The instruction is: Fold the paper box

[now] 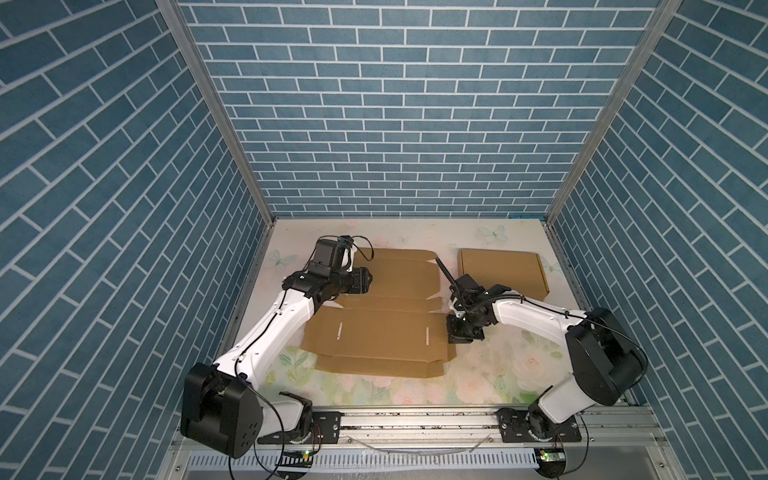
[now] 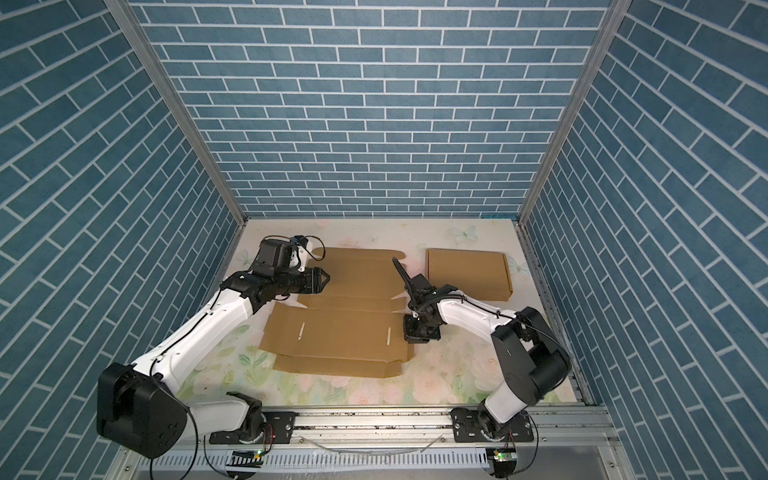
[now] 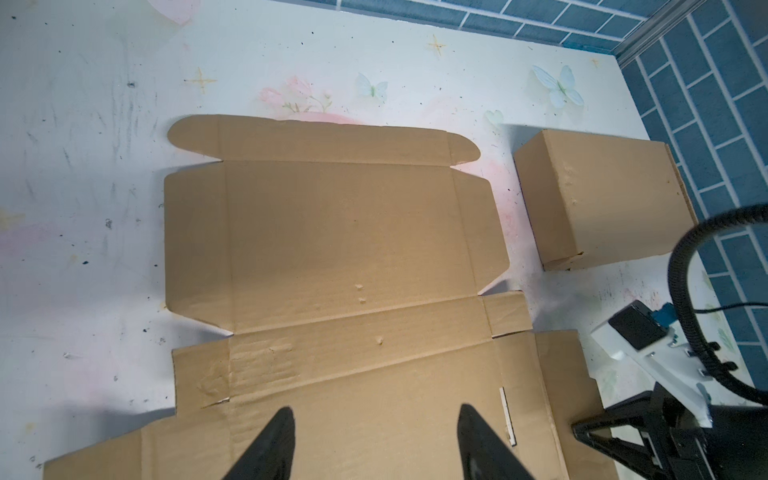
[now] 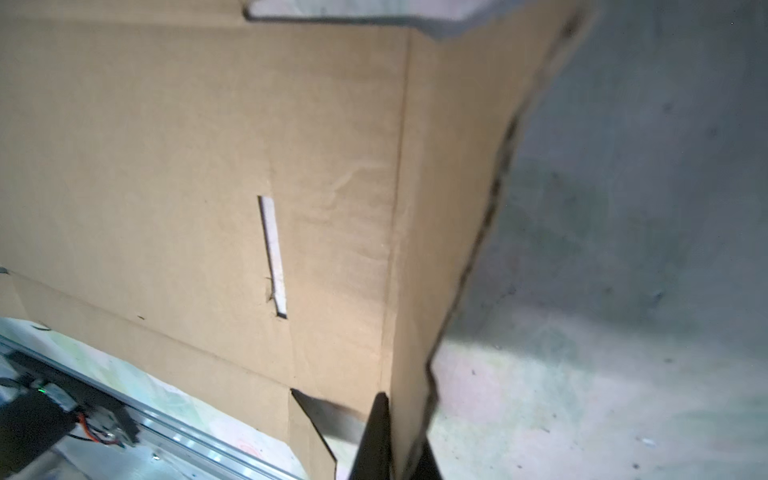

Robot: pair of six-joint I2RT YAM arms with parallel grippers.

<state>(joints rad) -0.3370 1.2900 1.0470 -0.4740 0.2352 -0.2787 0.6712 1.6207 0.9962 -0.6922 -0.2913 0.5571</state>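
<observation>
**Item: paper box [image 1: 374, 328], unfolded blank, flat at the centre of the floral surface [image 1: 490, 374] in both top views.**

Detail: your right end effector [image 4: 401, 428] is pinching the blank's side flap [image 4: 449, 208], which tilts up off the surface at the blank's right edge. Your left end effector [image 3: 376, 417] hangs with its fingers spread above the blank's upper left part, holding nothing. One closed cardboard box [image 1: 498, 270] sits apart from the blank, at the upper right of the surface.
</observation>
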